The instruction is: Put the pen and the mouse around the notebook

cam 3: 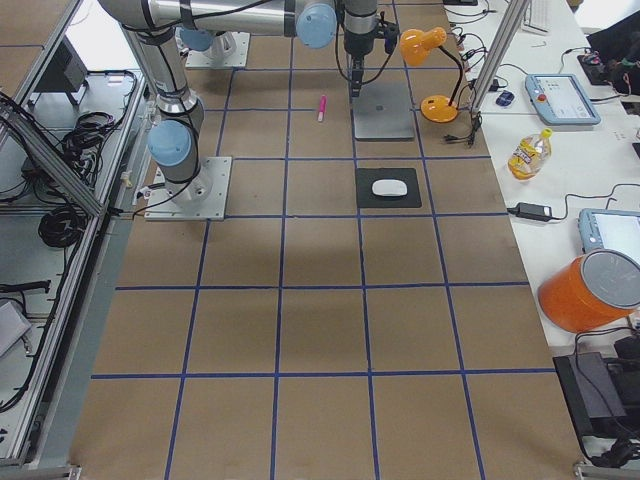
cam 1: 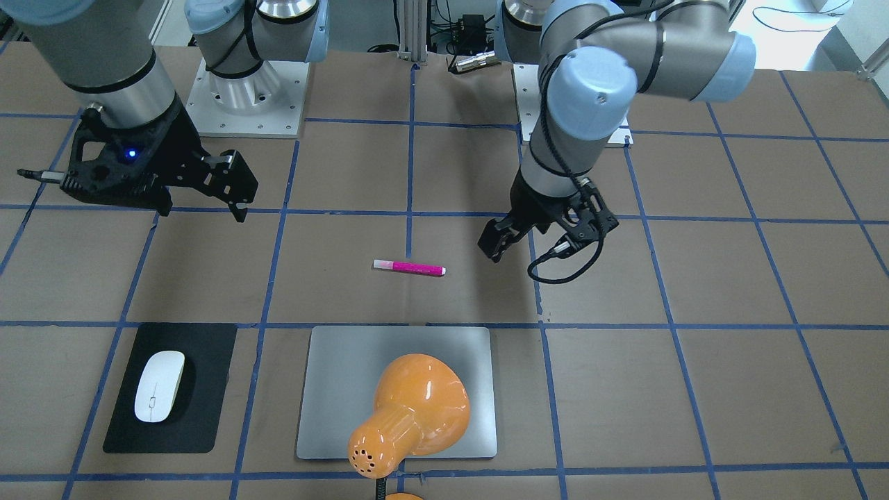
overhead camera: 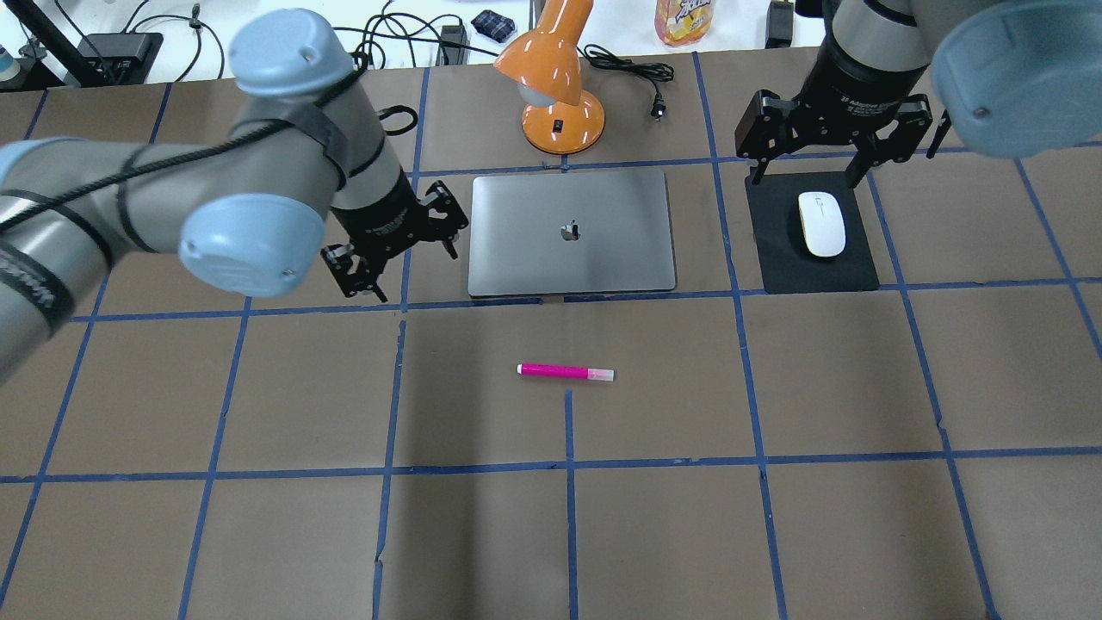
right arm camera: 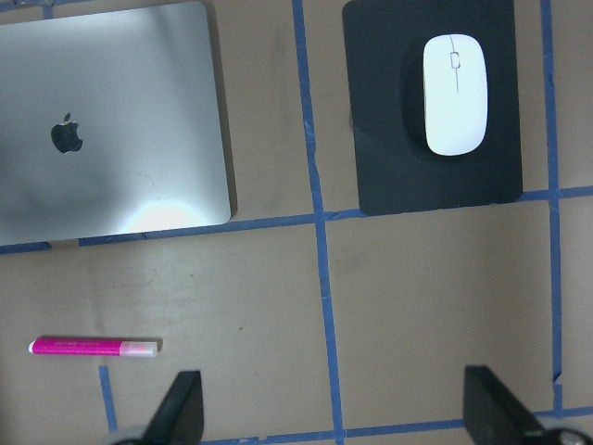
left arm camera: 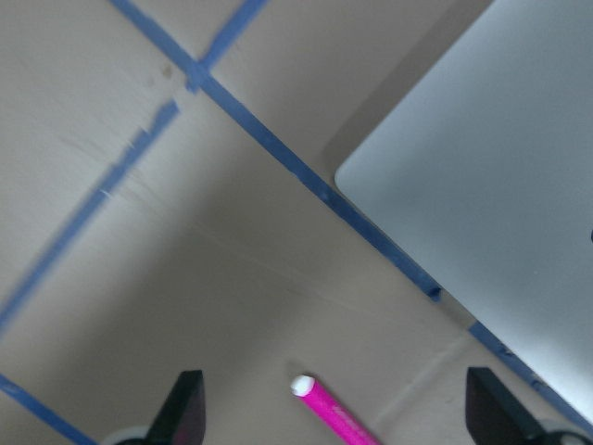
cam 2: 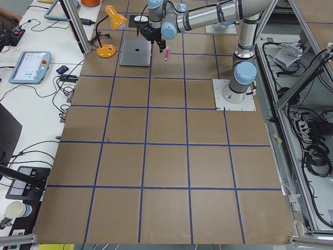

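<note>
The magenta pen [overhead camera: 566,372] lies flat on the brown table, in front of the silver notebook [overhead camera: 570,258] and apart from it. To the notebook's right, the white mouse [overhead camera: 821,224] rests on a black mat [overhead camera: 814,271]. My left gripper [overhead camera: 417,274] hangs open and empty just off the notebook's left edge. In its wrist view the pen's white tip [left arm camera: 302,386] shows between the fingers [left arm camera: 185,408], well below them. My right gripper [overhead camera: 807,176] is open and empty, high above the table, just short of the mat's near edge. Its wrist view takes in the mouse [right arm camera: 455,93], the notebook [right arm camera: 111,130] and the pen [right arm camera: 93,347].
An orange desk lamp [overhead camera: 555,86] stands behind the notebook, with its shade leaning over it [cam 1: 417,410]. Its cord [overhead camera: 633,73] trails to the right. Blue tape lines grid the table. Bare brown surface lies between the pen and the robot and at the notebook's left.
</note>
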`<state>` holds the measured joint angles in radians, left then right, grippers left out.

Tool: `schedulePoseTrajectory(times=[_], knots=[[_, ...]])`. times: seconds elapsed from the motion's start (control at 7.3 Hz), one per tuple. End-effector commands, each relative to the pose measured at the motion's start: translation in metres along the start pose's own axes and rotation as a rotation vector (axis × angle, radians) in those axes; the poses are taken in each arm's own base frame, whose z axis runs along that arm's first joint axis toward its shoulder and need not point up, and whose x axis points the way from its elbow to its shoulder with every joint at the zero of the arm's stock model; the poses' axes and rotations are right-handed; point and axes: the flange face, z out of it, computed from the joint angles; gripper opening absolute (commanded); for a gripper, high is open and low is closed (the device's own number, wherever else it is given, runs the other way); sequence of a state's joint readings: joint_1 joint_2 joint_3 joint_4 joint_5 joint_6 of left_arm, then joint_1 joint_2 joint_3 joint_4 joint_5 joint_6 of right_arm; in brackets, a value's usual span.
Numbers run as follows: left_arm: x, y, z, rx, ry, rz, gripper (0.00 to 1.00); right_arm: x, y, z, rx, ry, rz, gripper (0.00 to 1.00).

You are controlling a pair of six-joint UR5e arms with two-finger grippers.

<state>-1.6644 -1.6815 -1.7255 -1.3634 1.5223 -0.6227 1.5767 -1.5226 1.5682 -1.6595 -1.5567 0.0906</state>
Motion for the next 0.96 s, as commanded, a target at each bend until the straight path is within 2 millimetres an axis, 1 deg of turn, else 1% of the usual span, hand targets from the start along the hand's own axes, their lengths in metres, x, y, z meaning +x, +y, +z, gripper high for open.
schedulePoseTrajectory(times=[0.0,0.14,0.27,0.41,0.55,0.68,0.82], knots=[[-0.065,-0.024,-0.097,-0.089,-0.029,0.268,1.0,-0.017,0.01,-0.02,0.004,-0.003,-0.025,1.0],[-0.081,-0.034,-0.112,-0.092,-0.015,0.43,1.0,-0.019,0.012,-0.024,0.015,-0.012,-0.03,1.0],[-0.083,-0.029,-0.122,-0.066,-0.037,0.511,1.0,-0.018,0.013,-0.022,0.011,-0.007,-0.04,1.0],[-0.081,-0.037,-0.119,-0.056,-0.084,0.527,1.0,-0.019,0.013,-0.022,0.01,-0.016,-0.039,1.0],[-0.075,-0.044,-0.115,-0.035,-0.086,0.541,1.0,-0.019,0.013,-0.022,0.01,-0.018,-0.037,1.0],[-0.069,-0.053,-0.116,0.022,-0.075,0.559,1.0,-0.02,0.014,-0.023,0.008,-0.019,-0.04,1.0],[-0.068,-0.055,-0.116,0.033,-0.075,0.558,1.0,-0.019,0.013,-0.024,0.013,-0.02,-0.039,1.0]])
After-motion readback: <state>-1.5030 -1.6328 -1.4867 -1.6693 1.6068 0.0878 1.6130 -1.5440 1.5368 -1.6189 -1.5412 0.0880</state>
